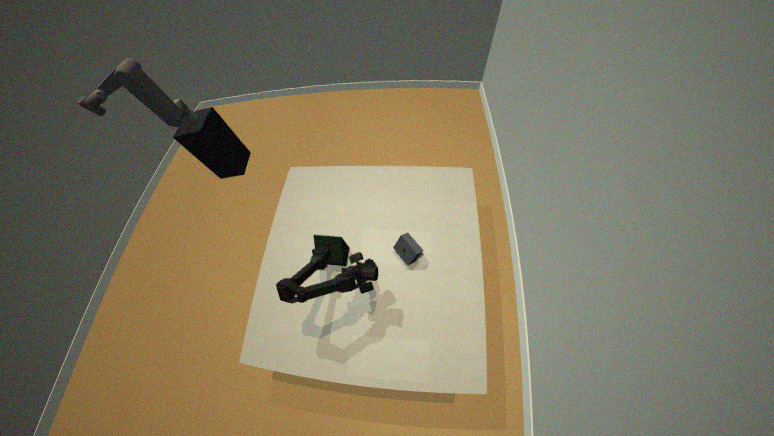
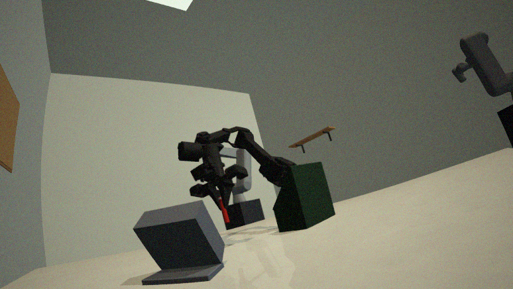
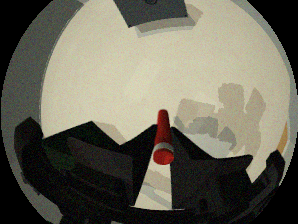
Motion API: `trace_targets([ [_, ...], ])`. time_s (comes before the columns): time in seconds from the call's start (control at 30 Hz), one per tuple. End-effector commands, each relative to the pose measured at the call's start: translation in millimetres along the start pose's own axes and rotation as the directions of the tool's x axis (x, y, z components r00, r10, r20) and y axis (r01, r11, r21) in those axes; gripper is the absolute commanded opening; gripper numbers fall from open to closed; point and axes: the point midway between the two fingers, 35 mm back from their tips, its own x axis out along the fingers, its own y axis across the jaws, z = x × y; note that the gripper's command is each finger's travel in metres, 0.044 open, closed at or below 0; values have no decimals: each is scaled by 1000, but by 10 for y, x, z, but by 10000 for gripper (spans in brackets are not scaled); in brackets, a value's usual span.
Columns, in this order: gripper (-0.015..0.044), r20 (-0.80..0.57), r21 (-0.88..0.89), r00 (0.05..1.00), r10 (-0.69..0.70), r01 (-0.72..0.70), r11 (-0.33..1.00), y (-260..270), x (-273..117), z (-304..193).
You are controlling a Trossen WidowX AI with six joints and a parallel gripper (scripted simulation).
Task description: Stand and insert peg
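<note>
A gray arm (image 1: 154, 93) (image 2: 482, 61) is up on a black box (image 1: 219, 143) (image 2: 506, 123), far left from the top and on the right from the side. In the side view, a pale arm (image 2: 244, 172) sits on a dark box (image 2: 252, 211) at the far side, partly hidden. A little brown shelf (image 2: 312, 137) is on the big gray wall (image 2: 358, 71), with two dark legs under it
</note>
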Motion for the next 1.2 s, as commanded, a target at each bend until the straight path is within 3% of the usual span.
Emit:
trace_targets([
  [0.0,0,39,40,999,23,-25,999,33,24,51],
  [1.17,0,366,219,920,140,-231,948,162,90,558],
])
